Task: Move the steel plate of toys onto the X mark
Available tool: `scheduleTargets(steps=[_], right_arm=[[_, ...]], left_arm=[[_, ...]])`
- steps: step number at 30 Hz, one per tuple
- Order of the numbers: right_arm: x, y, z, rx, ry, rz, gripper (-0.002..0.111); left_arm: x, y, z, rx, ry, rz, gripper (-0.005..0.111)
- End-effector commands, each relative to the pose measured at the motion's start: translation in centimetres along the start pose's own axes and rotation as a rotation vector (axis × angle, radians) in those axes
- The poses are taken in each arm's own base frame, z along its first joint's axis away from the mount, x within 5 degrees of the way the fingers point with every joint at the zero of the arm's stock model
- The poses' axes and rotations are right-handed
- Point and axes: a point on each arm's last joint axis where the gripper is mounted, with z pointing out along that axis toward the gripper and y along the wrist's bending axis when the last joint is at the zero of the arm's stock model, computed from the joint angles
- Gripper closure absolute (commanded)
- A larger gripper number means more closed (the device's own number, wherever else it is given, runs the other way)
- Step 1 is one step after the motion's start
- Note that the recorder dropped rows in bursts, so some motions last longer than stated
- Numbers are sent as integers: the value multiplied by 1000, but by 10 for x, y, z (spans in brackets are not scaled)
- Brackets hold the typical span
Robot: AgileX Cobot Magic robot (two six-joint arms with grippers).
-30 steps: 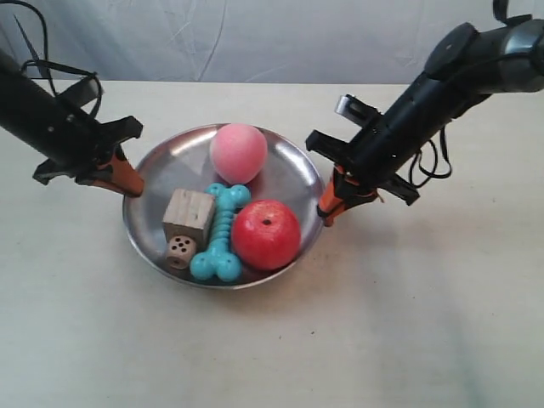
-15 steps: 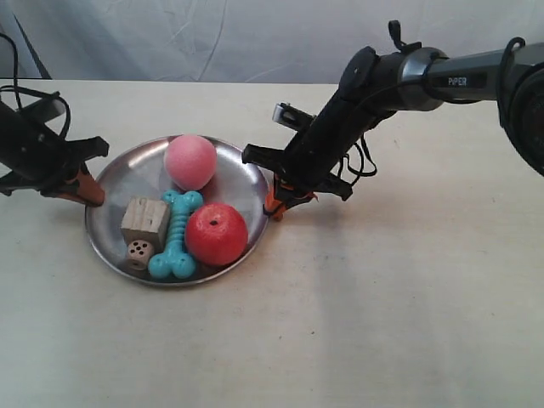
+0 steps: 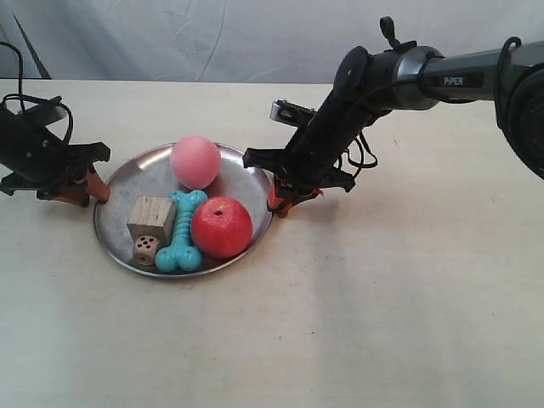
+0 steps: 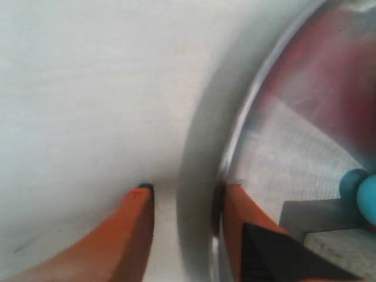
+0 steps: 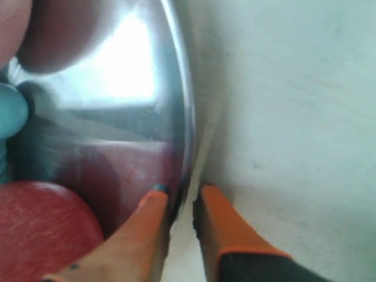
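We see the steel plate (image 3: 117,223) on the table (image 3: 391,306), toward the exterior view's left. It carries the toys: a pink ball (image 3: 195,161) at the far side and a red apple-like ball (image 3: 222,227). A turquoise bone (image 3: 181,231) lies between the red ball and a wooden block (image 3: 151,218), and a small die (image 3: 146,249) sits just before the block.

The table is pale and faintly streaked, and a creased grey cloth (image 3: 212,38) closes the scene behind.

The left tool (image 4: 185,191) straddles the rim by the block with its orange fingers (image 4: 135,223) apart. One finger is outside with a gap to the rim, and the other is inside. The right tool (image 5: 181,189) straddles the rim beside the red ball.

Black cables (image 3: 364,160) loop off the right arm (image 3: 399,72). The left arm (image 3: 25,149) is cut off at the frame edge. Both wrist views are blurred and show the toys only partly.
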Motion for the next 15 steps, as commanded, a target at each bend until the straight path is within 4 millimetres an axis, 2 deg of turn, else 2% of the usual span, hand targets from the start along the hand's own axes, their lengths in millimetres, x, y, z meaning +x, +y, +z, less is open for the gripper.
scheduleTargets(steps=[1,3,7,12,15], right_arm=[[-1,-3,-3,40,-5,-52,65],[-1,-3,-7,38,-8,-52,61],[-2,3,-19,33,-34,-59,61],[-1,10,-46,84,-69,-80,61],[2,13,-63,137,-77,-83,61]], left_arm=[[-5,5,-3,-23,-40,4,56],[-5,3,-7,-20,-46,0,56],[-7,0,-17,-25,-67,18,56],[-9,-10,-35,-14,-104,35,56],[-9,-20,-53,10,-140,39,56]])
